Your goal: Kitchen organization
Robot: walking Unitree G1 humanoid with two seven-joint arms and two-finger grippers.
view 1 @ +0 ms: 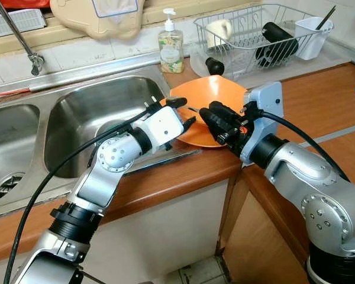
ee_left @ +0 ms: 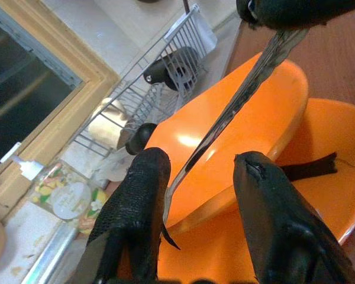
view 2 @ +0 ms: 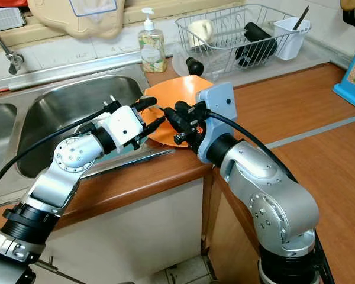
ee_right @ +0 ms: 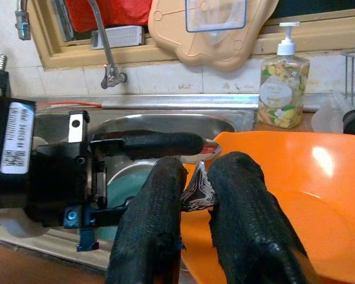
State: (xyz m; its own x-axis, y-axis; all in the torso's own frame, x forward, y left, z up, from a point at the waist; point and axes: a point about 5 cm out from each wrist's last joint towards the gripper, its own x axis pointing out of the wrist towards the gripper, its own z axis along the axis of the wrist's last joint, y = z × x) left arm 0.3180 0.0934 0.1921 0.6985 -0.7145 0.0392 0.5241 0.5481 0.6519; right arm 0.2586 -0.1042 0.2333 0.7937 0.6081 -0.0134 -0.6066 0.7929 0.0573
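The thin metal utensil [ee_left: 236,100] runs left-right above the orange plastic bowl [view 1: 225,97], handle pinched by the right gripper [ee_right: 195,192]; the left gripper [ee_left: 198,207] is spread around its hidden end.

Head views look down at the counter; wrist views face, close, the orange bowl [ee_left: 236,142].

At the wooden counter's corner [view 1: 183,174], an orange plastic bowl [view 1: 216,97] sits just right of the steel double sink [view 1: 77,127]. The left gripper [view 1: 185,112] and right gripper [view 1: 206,115] meet over its near rim. Farther back stand a clear soap pump bottle [view 1: 171,46] and a wire dish rack [view 1: 257,32] holding a white cup [view 1: 219,31].
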